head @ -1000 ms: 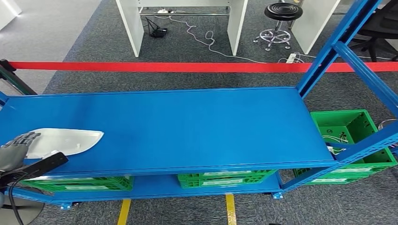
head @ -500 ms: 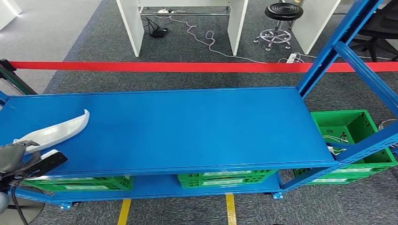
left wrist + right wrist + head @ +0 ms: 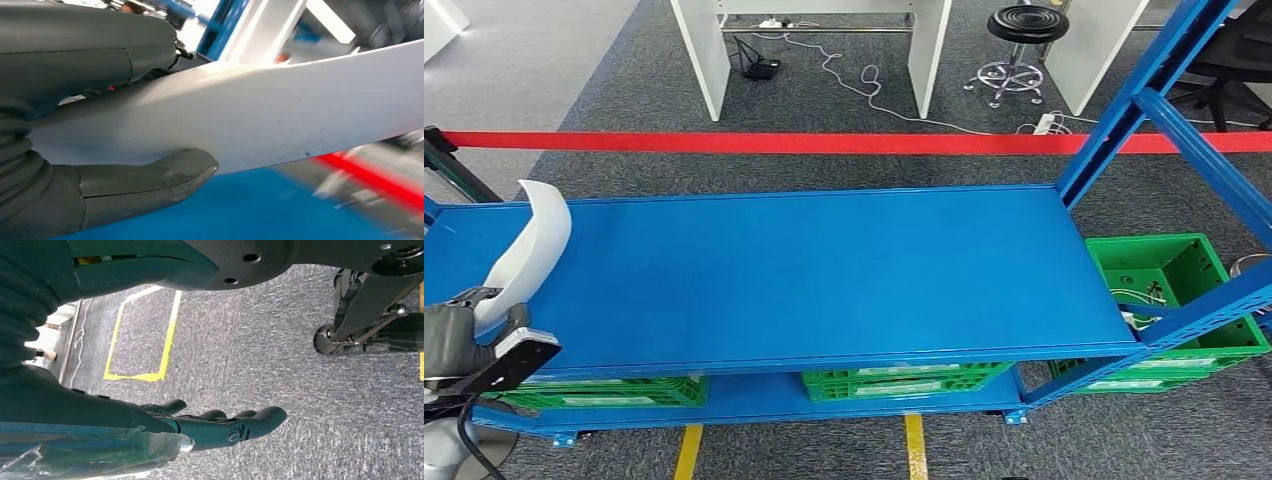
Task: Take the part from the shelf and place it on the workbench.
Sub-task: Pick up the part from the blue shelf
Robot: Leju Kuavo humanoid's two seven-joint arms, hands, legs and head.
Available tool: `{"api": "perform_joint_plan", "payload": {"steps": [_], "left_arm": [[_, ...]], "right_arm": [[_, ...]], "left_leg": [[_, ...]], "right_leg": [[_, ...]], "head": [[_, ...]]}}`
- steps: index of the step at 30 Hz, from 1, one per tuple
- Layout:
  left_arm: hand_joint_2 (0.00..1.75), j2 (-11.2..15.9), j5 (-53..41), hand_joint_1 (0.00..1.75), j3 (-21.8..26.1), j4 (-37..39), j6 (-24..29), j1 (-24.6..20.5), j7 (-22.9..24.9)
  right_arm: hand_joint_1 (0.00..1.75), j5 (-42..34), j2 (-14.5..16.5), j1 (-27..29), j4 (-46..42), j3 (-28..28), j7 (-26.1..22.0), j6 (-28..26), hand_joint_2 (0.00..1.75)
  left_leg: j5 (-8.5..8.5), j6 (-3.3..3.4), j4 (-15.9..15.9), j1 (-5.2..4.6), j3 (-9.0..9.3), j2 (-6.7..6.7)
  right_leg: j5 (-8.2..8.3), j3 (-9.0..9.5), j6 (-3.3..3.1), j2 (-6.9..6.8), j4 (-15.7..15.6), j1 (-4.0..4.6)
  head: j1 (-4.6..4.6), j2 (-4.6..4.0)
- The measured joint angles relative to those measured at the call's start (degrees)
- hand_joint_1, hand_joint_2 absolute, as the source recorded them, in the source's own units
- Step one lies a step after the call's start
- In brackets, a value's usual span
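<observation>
Blue shelf (image 3: 824,270) fills the middle of the head view, its top deck bare and glossy. Nearest, down at eight o'clock, the left hand (image 3: 449,335) grips the white part (image 3: 529,250), thumb and fingers clamped on its lower end, and the curved shell stands up off the deck, tip pointing toward eleven o'clock. From the wrist camera, that thick grey thumb (image 3: 150,180) presses right against the part's smooth white face. The right hand (image 3: 220,425) hangs over grey carpet, dark fingers loosely extended and holding nothing. Under the deck, green crates (image 3: 904,378) sit on the lower level, another green crate (image 3: 1169,270) off at three o'clock. Beyond, a red tape line (image 3: 824,142) crosses the carpet, then white desk legs (image 3: 699,55) and a black stool (image 3: 1024,30) at one o'clock.
</observation>
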Motion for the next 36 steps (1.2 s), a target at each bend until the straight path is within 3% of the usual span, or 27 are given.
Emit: {"api": "perform_joint_plan", "payload": {"steps": [3,8,16,23,36], "left_arm": [[1.75,-2.1,3.8,1.75,-0.1,-3.8,0.8,1.6,-4.4],[1.75,-7.1,18.2,1.75,-1.6,-13.7,-3.8,5.2,-14.8],[1.75,-13.0,30.0,1.75,-4.7,-22.2,-10.5,7.0,-19.3],[1.75,-14.6,29.5,1.75,-5.3,-23.4,-10.4,7.0,-20.3],[1.75,-15.1,30.5,1.75,-5.3,-25.9,-8.7,7.1,-20.3]], "right_arm": [[0.00,0.2,0.0,0.0,0.0,0.0,-0.5,0.0,1.75],[0.00,0.2,0.0,0.0,0.0,-0.3,-1.7,-0.2,1.75],[0.00,0.8,0.0,0.0,0.0,-0.5,-1.7,-0.2,1.75],[0.00,1.1,0.0,-0.1,0.0,-0.5,-2.2,-0.3,1.75],[0.00,1.6,0.1,-0.1,0.0,-0.5,-1.8,-0.2,1.75]], "left_leg": [[-0.01,-0.01,0.0,-0.01,0.00,0.00],[-0.02,0.00,0.0,-0.02,0.00,0.00],[-0.02,0.01,0.0,-0.03,0.02,0.00],[-0.02,0.01,0.0,-0.03,0.04,0.00],[-0.02,0.01,0.0,-0.03,0.04,0.00]], "right_leg": [[0.00,-0.01,0.00,0.02,0.0,-0.01],[0.00,-0.02,0.01,0.01,0.0,-0.02],[0.00,0.02,0.01,-0.01,0.0,-0.03],[0.00,0.04,0.01,0.00,0.0,-0.02],[0.00,0.05,0.01,-0.01,0.0,-0.03]], "head": [[0.00,0.00],[0.00,0.00],[0.00,0.00],[-0.01,0.00],[0.00,0.00]]}}
